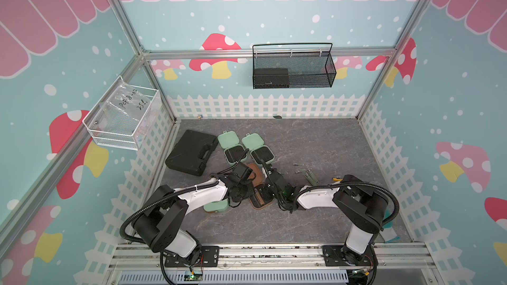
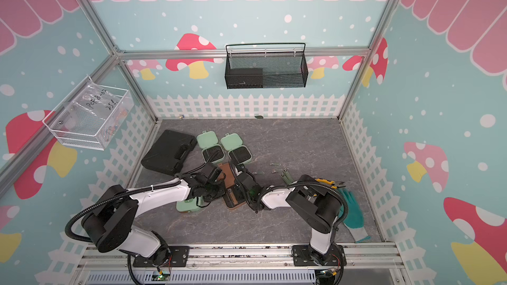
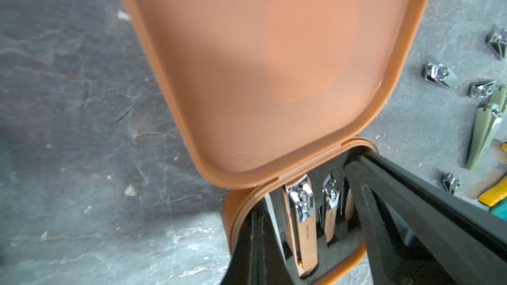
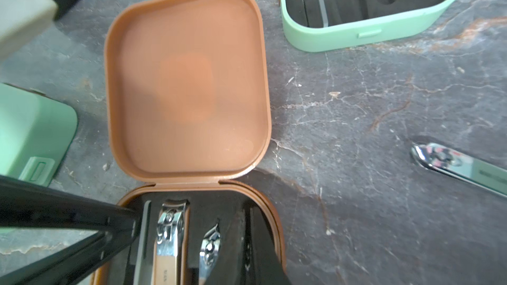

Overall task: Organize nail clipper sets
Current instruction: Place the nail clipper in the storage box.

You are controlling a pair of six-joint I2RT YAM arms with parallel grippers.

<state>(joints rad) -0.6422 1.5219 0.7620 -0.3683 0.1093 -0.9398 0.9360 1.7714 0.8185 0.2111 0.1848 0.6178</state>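
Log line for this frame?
brown case: open, two clippers slotted | left hand: shut, at base | right hand: at base, grip unclear | loose clippers: right of case

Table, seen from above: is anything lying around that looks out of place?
Yes. Several small silver clippers lie loose on the table, outside any case, while an open mint case shows empty slots. A green glove and a yellow-handled tool lie beside the right arm.
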